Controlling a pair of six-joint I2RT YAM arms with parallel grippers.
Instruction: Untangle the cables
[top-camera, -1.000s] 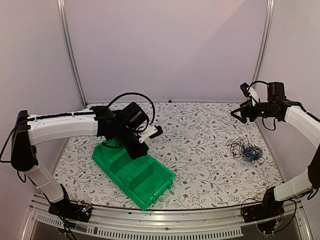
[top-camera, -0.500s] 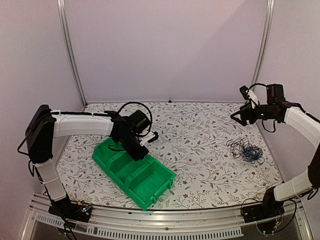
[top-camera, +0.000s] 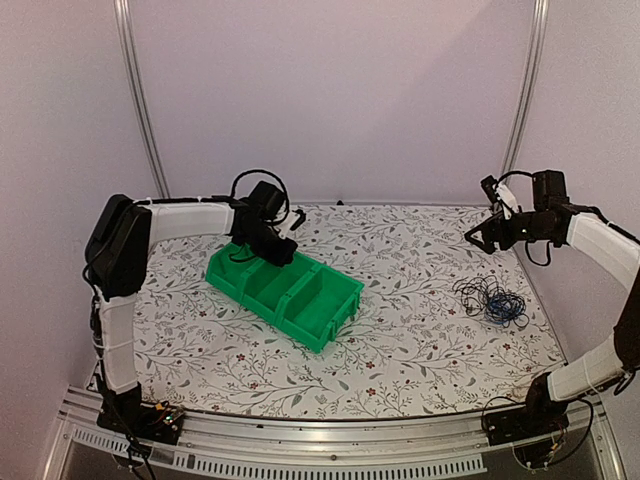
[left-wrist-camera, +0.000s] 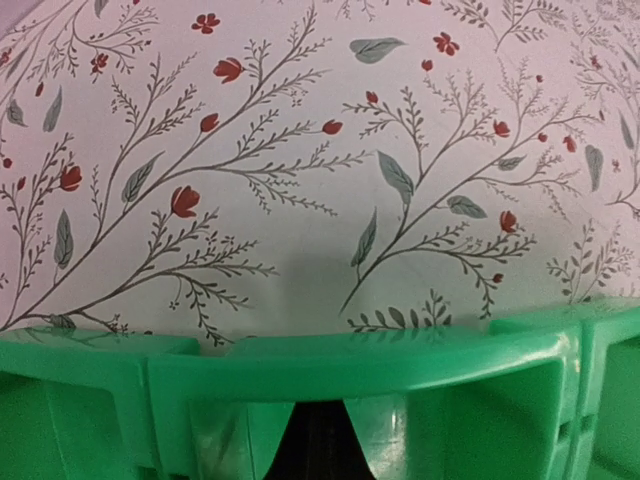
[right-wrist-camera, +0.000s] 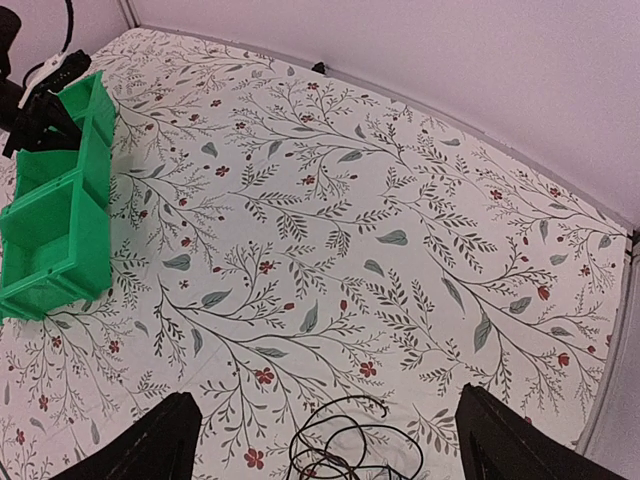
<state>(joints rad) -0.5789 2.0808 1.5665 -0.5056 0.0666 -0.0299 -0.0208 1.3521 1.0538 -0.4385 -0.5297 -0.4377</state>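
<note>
Two arms: L gripper clamped on green bin rim, R gripper spread wide above tangled cables.

A flat desk under a white cloth printed with red flowers and grey sprigs carries two things, well apart. On its left half lies a green plastic bin divided into compartments, set slantwise: one end points toward the far left corner, the other toward the desk's middle, nearer the arms' bases. The black left gripper sits at the middle of the bin's far long side, at its rim. On the right half, near the right edge, a tangle of thin black and blue cables lies directly on the cloth. The black right gripper hangs above the desk, behind the cables and apart from them.
</note>
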